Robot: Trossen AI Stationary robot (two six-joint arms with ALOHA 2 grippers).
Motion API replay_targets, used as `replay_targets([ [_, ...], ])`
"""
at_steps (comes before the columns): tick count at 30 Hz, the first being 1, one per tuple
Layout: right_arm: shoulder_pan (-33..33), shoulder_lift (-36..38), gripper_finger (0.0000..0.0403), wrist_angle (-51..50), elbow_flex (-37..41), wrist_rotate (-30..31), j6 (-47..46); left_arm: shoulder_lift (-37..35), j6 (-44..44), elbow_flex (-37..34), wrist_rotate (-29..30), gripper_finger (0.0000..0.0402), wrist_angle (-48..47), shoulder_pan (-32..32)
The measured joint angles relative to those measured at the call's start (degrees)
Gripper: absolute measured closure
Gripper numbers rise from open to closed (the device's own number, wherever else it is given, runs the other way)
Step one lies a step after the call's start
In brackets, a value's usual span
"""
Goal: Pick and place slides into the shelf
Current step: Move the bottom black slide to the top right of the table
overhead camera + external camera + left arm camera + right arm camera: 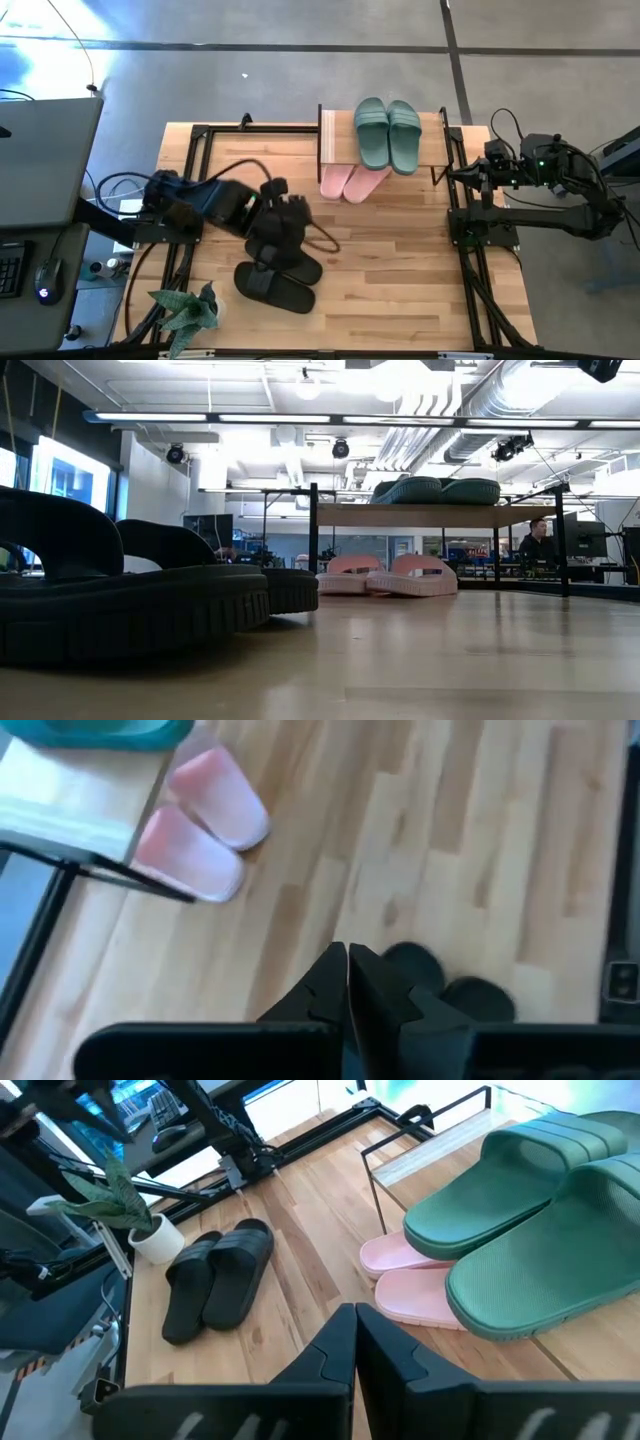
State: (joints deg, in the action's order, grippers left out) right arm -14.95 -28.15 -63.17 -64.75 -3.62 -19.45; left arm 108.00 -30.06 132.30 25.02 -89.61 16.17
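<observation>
Holding green slides (388,134) atop shelf (327,133), pink slides (352,182) beneath.

Open wooden table (400,260) across middle and right. Blocked near left front by black slide pair (278,280) and small potted plant (188,312). Shelf top (338,135) taken by sage green slides (388,134); pink slides (353,182) fill lower level.

Green slides (388,134) top the shelf (334,130); pink pair (352,182) below (black pair (280,278) apart).
</observation>
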Motion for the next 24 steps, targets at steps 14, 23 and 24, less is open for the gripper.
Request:
replay_targets([
  [14, 0.01, -0.01, 0.0401, -0.01, 0.00, 0.00, 0.00, -10.74, 13.48, -29.18, -24.33, 0.0396, 54.46, 4.84],
  [23, 0.01, -0.01, 0.0401, 0.01, 0.00, -0.02, 0.01, -16.27, 11.28, -50.14, -24.49, 0.0397, 70.78, 3.20],
  [24, -0.01, -0.01, 0.0401, -0.01, 0.00, 0.00, 0.01, -17.05, 10.12, -52.47, -24.38, 0.0397, 72.19, 3.27],
])
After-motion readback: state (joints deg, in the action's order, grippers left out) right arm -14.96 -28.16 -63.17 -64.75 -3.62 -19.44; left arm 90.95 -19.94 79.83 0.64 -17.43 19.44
